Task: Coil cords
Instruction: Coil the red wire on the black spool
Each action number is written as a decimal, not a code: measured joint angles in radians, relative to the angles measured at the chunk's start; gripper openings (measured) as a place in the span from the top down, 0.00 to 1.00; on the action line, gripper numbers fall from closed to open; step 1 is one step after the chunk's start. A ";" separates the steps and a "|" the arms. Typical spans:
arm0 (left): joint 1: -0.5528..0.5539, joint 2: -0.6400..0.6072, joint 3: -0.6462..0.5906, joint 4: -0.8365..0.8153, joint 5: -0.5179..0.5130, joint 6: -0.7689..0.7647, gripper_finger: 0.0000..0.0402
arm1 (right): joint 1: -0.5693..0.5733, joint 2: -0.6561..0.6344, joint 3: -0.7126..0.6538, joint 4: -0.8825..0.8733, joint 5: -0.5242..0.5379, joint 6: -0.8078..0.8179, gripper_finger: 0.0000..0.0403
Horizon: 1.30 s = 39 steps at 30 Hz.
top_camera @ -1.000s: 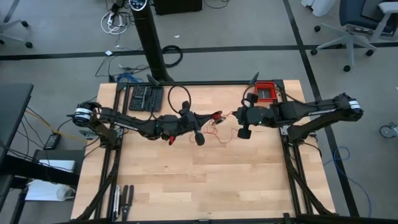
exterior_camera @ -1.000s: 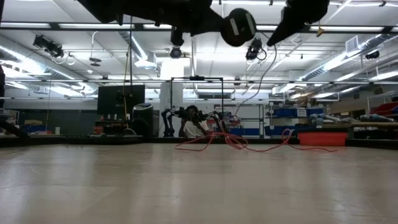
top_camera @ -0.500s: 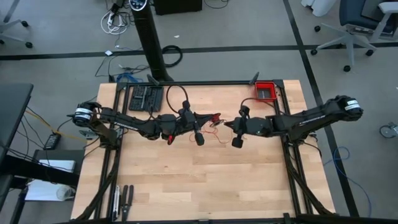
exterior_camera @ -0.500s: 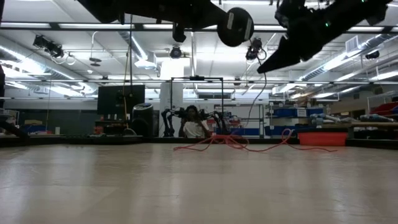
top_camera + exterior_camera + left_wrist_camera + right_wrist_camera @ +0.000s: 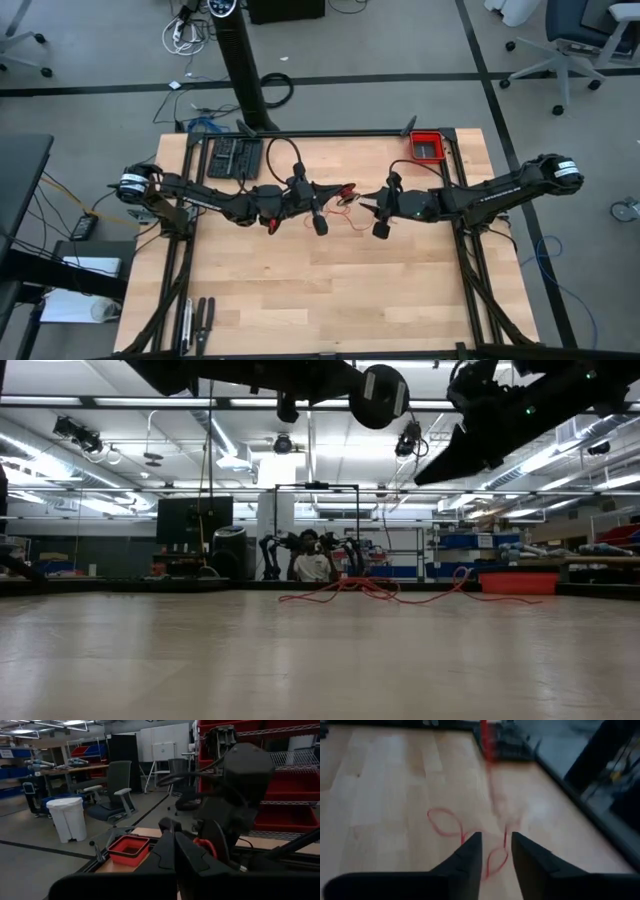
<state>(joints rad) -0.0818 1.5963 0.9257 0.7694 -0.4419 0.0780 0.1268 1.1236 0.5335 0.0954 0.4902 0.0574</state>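
Seen only from the right wrist: thin red cord (image 5: 451,827) looping on the wood just beyond the right gripper (image 5: 495,851), fingers parted, gripping nothing; from above, cord (image 5: 345,205) strewn mid-table between both grippers; left gripper (image 5: 347,188) clenched over its end, red showing at the tips; farther back, red bin (image 5: 427,146) at the table (image 5: 330,290) corner.
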 joint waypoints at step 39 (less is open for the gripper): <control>0.002 0.000 0.000 -0.139 0.141 0.049 1.00 | 0.043 -0.056 0.130 0.070 -0.278 -0.195 0.70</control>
<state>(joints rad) -0.0799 1.5959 0.9260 0.6309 -0.3009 0.1275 0.1699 1.0681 0.6635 0.1658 0.2125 -0.1378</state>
